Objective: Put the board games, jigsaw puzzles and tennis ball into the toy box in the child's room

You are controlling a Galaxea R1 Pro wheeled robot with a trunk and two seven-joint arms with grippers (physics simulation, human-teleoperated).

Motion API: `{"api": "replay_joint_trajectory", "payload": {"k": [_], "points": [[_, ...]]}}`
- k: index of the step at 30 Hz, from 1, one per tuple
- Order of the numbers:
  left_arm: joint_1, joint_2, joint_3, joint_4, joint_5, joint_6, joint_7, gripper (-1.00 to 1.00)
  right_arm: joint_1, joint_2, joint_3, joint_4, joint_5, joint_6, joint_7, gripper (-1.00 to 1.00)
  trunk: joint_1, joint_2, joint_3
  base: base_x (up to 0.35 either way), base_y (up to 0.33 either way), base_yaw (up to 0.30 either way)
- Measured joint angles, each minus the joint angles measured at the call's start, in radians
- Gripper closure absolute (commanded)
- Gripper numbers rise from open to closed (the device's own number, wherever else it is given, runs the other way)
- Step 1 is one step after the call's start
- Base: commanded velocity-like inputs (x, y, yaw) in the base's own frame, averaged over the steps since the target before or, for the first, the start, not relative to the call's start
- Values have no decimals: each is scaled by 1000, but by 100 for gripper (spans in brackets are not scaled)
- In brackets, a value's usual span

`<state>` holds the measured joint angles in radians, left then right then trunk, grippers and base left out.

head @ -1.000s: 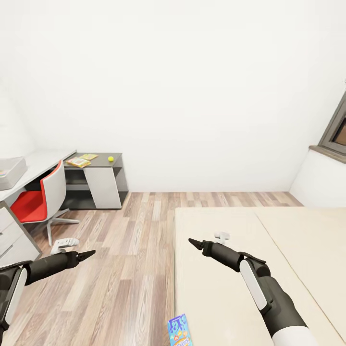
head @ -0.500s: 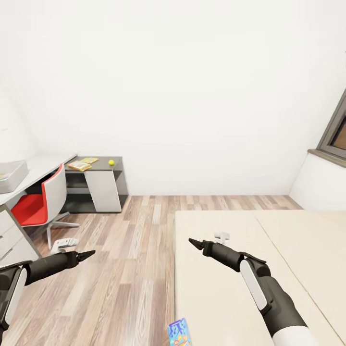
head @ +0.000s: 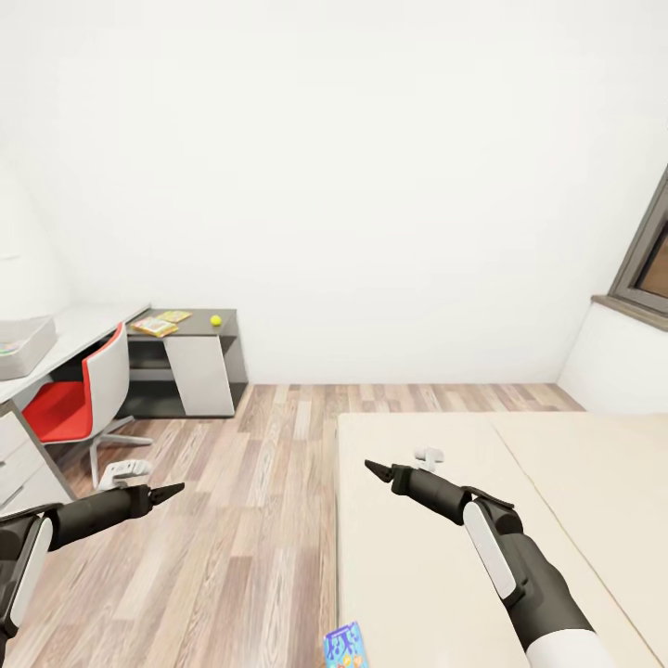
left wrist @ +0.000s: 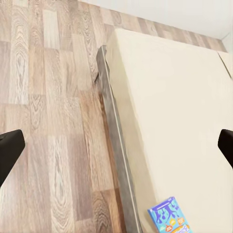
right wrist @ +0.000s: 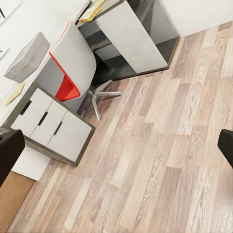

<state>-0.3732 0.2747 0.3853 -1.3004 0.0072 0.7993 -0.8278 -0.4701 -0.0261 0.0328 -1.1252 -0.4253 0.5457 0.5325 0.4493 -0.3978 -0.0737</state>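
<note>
both tools are released and hold nothing: left tool (head: 172, 488) over the floor (head: 250, 520), right tool (head: 374, 468) over the bed (head: 557, 482). the blue board game (head: 343, 647) lies flat at the bed's near edge, behind and below both tips, its long axis running roughly along that edge; the right tool looks slightly nearer. toy box (head: 23, 345), puzzles (head: 158, 324) and tennis ball (head: 215, 321) sit on the bench (head: 190, 334), well apart to the left.
</note>
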Motion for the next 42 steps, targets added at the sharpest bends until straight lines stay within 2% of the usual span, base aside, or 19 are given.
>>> {"api": "replay_joint_trajectory", "payload": {"k": [42], "points": [[-1, 2, 1, 0, 0, 0, -2, -100, -1, 0, 0, 0, 0, 0, 0, -100, 0, -1, 68, 0, 0, 0]]}}
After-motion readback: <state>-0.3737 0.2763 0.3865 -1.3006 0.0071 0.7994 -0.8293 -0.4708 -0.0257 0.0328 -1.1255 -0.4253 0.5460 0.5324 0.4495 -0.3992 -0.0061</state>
